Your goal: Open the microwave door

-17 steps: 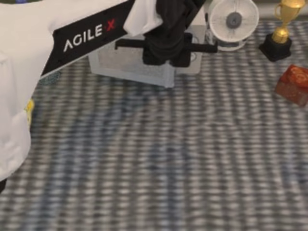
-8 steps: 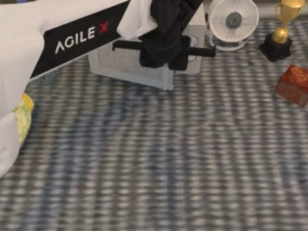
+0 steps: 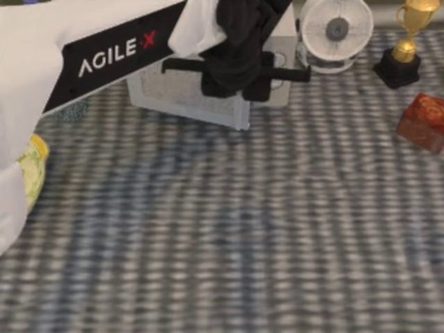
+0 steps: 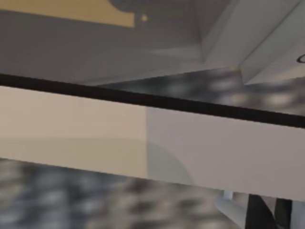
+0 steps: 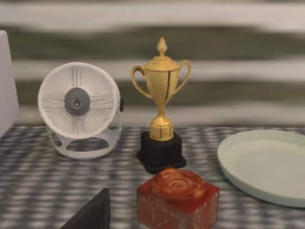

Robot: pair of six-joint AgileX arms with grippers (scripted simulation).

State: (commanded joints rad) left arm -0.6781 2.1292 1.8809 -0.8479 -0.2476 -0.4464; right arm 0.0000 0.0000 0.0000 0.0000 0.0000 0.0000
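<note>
The left gripper (image 3: 236,83) hangs over the microwave door (image 3: 184,97), fingers' state unclear. A white fan (image 3: 336,31), gold trophy (image 3: 409,35) and red block (image 3: 424,119) stand rightward.

Sim'd tabletop w/ woven cloth (image 3: 277,229); household props: microwave (image 3: 277,83), fan (image 5: 78,107), trophy (image 5: 161,109)

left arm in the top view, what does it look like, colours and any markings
The left arm has a glossy white shell with a black panel along its side, lettered AGILE in white with a red X. Its wrist end is matte black, with a thin black bar sticking out to each side, above the microwave door. The right arm is not in the top view; the right wrist view shows only a dark wedge at its lower edge.
</note>
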